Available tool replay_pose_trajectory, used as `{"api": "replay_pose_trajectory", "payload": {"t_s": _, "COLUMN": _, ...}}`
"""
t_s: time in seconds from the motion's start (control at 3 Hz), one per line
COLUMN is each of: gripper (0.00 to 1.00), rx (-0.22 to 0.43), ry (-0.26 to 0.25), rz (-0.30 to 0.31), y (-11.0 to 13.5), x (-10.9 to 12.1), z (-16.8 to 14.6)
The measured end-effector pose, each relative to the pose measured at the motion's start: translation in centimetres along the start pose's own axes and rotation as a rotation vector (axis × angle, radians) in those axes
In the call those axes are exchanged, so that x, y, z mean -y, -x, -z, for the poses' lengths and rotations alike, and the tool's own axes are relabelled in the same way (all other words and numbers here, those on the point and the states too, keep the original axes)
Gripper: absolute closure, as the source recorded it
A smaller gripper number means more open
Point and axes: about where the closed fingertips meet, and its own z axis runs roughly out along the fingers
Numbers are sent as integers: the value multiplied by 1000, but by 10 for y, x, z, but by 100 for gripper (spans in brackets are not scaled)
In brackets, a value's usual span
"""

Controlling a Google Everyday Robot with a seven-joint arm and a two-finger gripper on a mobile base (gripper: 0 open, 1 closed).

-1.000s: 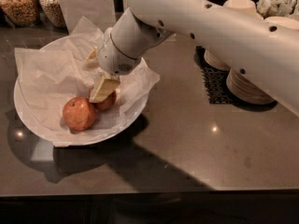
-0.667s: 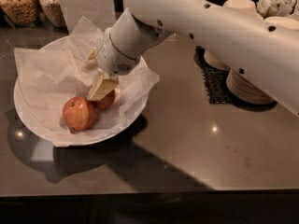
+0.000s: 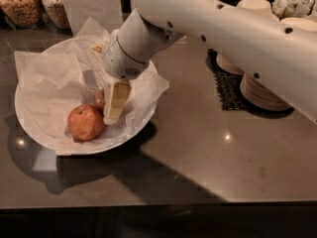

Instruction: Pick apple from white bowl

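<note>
The white bowl [image 3: 29,125] is wide and shallow, lined with crumpled white paper, and sits at the left of the dark counter. Two apples lie in it. The deeper red apple [image 3: 99,99] is mostly hidden behind my gripper [image 3: 112,111]; only its left edge shows. The bigger, paler orange-red apple [image 3: 85,122] lies just in front and to the left of it, in plain view. My gripper reaches down into the bowl from the upper right and is right at the deeper red apple, covering its right side.
My white arm [image 3: 223,29] spans the upper right. Stacked beige paper bowls [image 3: 262,90] stand on a black mat [image 3: 227,90] at the right. Glass jars [image 3: 20,4] and a white box [image 3: 91,1] stand behind the bowl. Dark counter [image 3: 208,152] lies in front.
My gripper has shifted slightly down and right over the deeper red apple, hiding more of it. The paler apple and the bowl have not moved.
</note>
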Motion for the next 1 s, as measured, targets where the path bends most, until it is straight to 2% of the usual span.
{"api": "replay_pose_trajectory", "payload": {"t_s": 0.33, "gripper": 18, "rx": 0, "ry": 0, "rz": 0, "y": 0, "x": 0, "z": 0}}
{"api": "replay_pose_trajectory", "payload": {"t_s": 0.67, "gripper": 42, "rx": 0, "ry": 0, "rz": 0, "y": 0, "x": 0, "z": 0}}
{"api": "replay_pose_trajectory", "payload": {"t_s": 1.0, "gripper": 41, "rx": 0, "ry": 0, "rz": 0, "y": 0, "x": 0, "z": 0}}
